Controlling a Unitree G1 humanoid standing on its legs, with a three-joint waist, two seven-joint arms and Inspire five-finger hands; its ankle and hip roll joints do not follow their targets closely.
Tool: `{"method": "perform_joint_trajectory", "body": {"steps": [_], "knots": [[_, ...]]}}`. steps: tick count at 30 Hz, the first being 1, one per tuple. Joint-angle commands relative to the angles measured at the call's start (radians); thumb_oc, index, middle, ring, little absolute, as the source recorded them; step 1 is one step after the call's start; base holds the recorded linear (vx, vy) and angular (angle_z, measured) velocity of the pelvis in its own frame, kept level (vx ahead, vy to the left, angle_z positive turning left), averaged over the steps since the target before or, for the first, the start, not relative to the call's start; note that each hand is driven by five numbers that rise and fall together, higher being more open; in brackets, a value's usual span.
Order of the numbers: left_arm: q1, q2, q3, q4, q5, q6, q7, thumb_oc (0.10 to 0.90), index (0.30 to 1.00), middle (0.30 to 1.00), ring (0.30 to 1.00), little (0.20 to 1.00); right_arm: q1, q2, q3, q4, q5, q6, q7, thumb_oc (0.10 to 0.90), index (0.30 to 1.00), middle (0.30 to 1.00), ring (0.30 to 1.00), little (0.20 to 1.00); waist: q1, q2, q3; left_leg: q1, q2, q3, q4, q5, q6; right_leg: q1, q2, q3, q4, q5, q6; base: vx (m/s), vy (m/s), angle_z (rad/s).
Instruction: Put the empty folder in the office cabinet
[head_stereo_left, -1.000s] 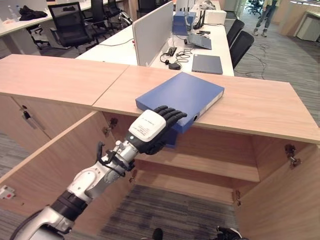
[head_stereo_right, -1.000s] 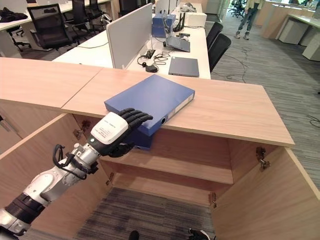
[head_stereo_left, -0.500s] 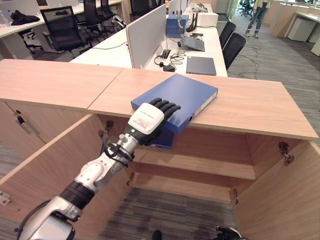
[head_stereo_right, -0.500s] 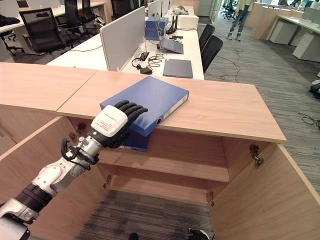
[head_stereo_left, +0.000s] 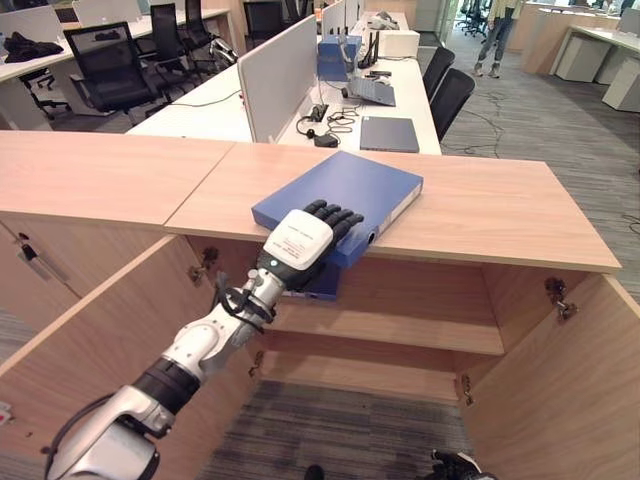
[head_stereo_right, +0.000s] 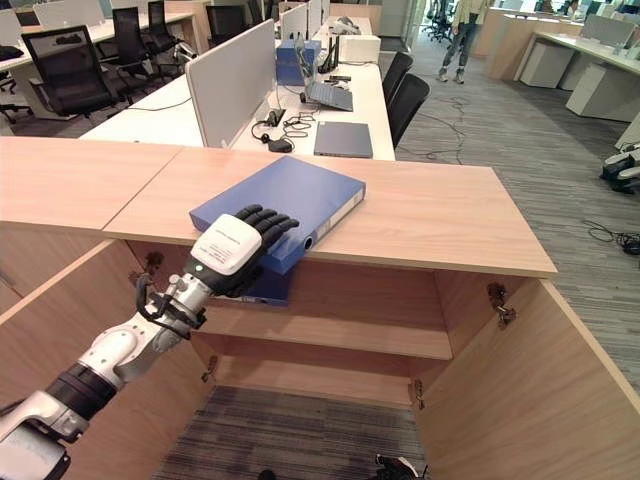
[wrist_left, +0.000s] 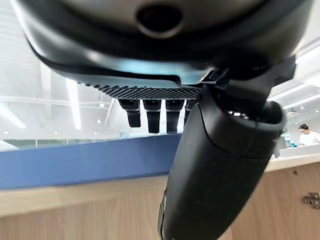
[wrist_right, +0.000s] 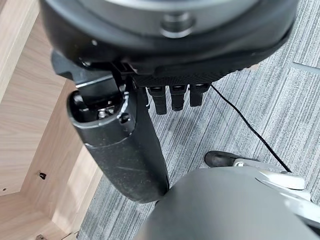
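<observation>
A blue folder (head_stereo_left: 345, 190) lies flat on the wooden top of the office cabinet (head_stereo_left: 480, 210), its near corner hanging over the front edge. My left hand (head_stereo_left: 300, 238) is at that corner, fingers lying across the cover and thumb underneath, not yet pinching it. In the left wrist view the fingers (wrist_left: 150, 115) sit above the folder's blue edge (wrist_left: 75, 160) and the thumb (wrist_left: 215, 165) reaches below it. My right hand (wrist_right: 120, 150) hangs low over the carpet beside the cabinet's wood, fingers relaxed and holding nothing.
Below the top, the cabinet stands open with another blue folder on its shelf (head_stereo_left: 400, 330) and doors swung out at left (head_stereo_left: 90, 330) and right (head_stereo_left: 570, 380). Behind are desks with a grey divider (head_stereo_left: 270, 70), a closed laptop (head_stereo_left: 388, 133) and chairs. A person (head_stereo_left: 497, 30) stands far back.
The whole picture has shifted, so the camera has moved. My left hand stays on the folder's near corner and the folder lies in the same spot on the cabinet top.
</observation>
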Motion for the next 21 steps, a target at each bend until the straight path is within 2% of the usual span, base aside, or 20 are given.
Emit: {"method": "perform_joint_trajectory", "body": {"steps": [1, 4, 7, 8, 9, 13, 21], "knots": [[-0.254, -0.013, 0.022, 0.070, -0.010, 0.019, 0.057, 0.800, 0.900, 0.900, 0.900, 0.900, -0.012, -0.020, 0.040, 0.021, -0.023, -0.009, -0.004, 0.800, 0.900, 0.900, 0.900, 0.900, 0.016, -0.015, -0.030, 0.039, 0.019, -0.038, -0.001, -0.147, -0.007, -0.060, -0.028, -0.102, 0.023, -0.026, 0.051, 0.00, 0.000, 0.00], [-0.303, -0.036, -0.012, 0.156, -0.020, 0.042, 0.061, 0.800, 0.900, 0.900, 0.900, 0.900, -0.016, -0.024, 0.048, 0.022, -0.024, -0.007, -0.005, 0.800, 0.900, 0.900, 0.900, 0.900, 0.009, -0.015, -0.033, 0.039, 0.020, -0.034, -0.001, -0.146, -0.007, -0.061, -0.028, -0.100, 0.023, -0.025, 0.052, 0.00, 0.000, 0.00], [-0.350, -0.057, -0.037, 0.235, -0.026, 0.069, 0.073, 0.712, 0.768, 0.768, 0.768, 0.768, -0.021, -0.028, 0.054, 0.022, -0.022, -0.006, -0.007, 0.800, 0.900, 0.900, 0.900, 0.900, 0.003, -0.014, -0.035, 0.039, 0.021, -0.032, -0.001, -0.146, -0.007, -0.062, -0.028, -0.099, 0.024, -0.026, 0.054, 0.00, 0.000, 0.00], [-0.366, -0.062, -0.044, 0.259, -0.029, 0.077, 0.076, 0.605, 0.608, 0.608, 0.608, 0.608, -0.024, -0.030, 0.055, 0.021, -0.022, -0.006, -0.007, 0.800, 0.900, 0.900, 0.900, 0.900, 0.000, -0.014, -0.035, 0.039, 0.021, -0.031, -0.001, -0.146, -0.007, -0.063, -0.028, -0.097, 0.025, -0.026, 0.055, 0.00, 0.000, 0.00], [-0.379, -0.066, -0.048, 0.279, -0.034, 0.082, 0.081, 0.400, 0.300, 0.300, 0.300, 0.300, -0.025, -0.031, 0.054, 0.021, -0.021, -0.005, -0.006, 0.800, 0.900, 0.900, 0.900, 0.900, 0.000, -0.013, -0.035, 0.040, 0.022, -0.030, -0.001, -0.146, -0.007, -0.064, -0.028, -0.097, 0.026, -0.025, 0.055, 0.00, 0.000, 0.00], [-0.410, -0.081, -0.056, 0.350, -0.050, 0.106, 0.098, 0.400, 0.300, 0.300, 0.300, 0.300, -0.026, -0.035, 0.059, 0.021, -0.018, -0.006, -0.005, 0.800, 0.900, 0.900, 0.900, 0.900, -0.007, -0.012, -0.039, 0.043, 0.024, -0.023, -0.001, -0.148, -0.007, -0.065, -0.029, -0.092, 0.028, -0.025, 0.057, 0.00, 0.000, 0.00], [-0.374, -0.086, -0.024, 0.338, -0.062, 0.107, 0.124, 0.400, 0.300, 0.300, 0.300, 0.300, -0.018, -0.028, 0.062, 0.030, -0.021, -0.007, -0.010, 0.800, 0.900, 0.900, 0.900, 0.900, -0.008, -0.015, -0.042, 0.048, 0.025, -0.018, -0.001, -0.151, -0.005, -0.065, -0.030, -0.088, 0.029, -0.026, 0.056, 0.00, -0.002, -0.03]]}}
